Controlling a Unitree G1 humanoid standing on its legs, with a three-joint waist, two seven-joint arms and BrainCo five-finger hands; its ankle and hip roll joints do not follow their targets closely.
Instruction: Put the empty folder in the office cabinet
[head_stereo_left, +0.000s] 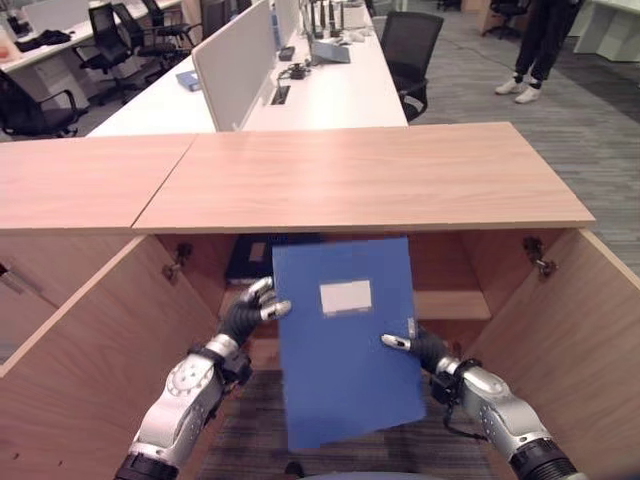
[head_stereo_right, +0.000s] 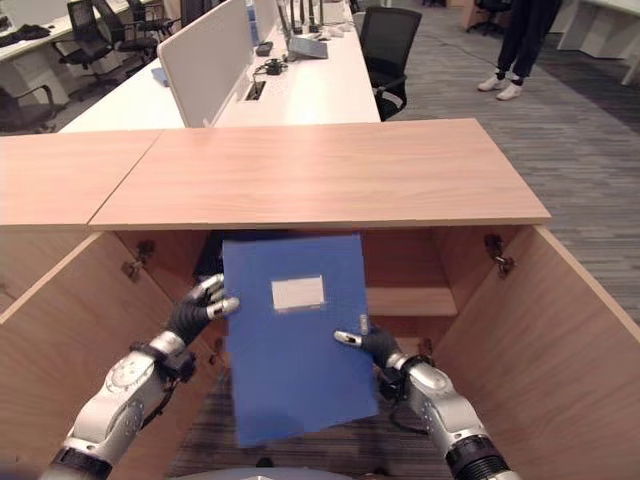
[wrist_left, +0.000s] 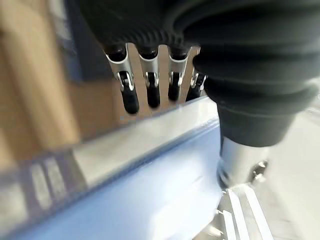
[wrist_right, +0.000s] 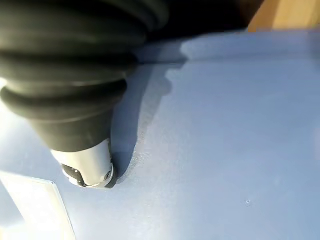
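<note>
- I've got the flat blue plastic folder with the white label window (head_stereo_left: 345, 340) up in front of me, between both hands, tilted a little, right at the mouth of the open light-wood office cabinet (head_stereo_left: 360, 175)
- My left hand (head_stereo_left: 252, 312) is open, its fingertips only resting against the folder's left edge
- My right hand (head_stereo_left: 418, 345) clamps the right edge lower down; the right wrist view shows my thumb tip pressed flat on the blue cover
- It looks light and fairly stiff to me, an empty board that should hold its shape, but the cover seems smooth, so I judge it could slide if my right hand's pinch slackens
- Best hold, I reckon, is a pinch on opposite long edges, thumbs on the face
- Inside the cabinet I see a wooden shelf (head_stereo_left: 450, 303) and a dark folder (head_stereo_left: 252, 258) already lying at the back left
- Both wooden doors (head_stereo_left: 85, 340) swing out wide on either side, so the opening is free; the overhanging top and the shelf edge are what I'd watch for
- Beyond: white desks (head_stereo_left: 330, 85), black office chairs (head_stereo_left: 410, 50), a person's legs (head_stereo_left: 535, 45) well away
</note>
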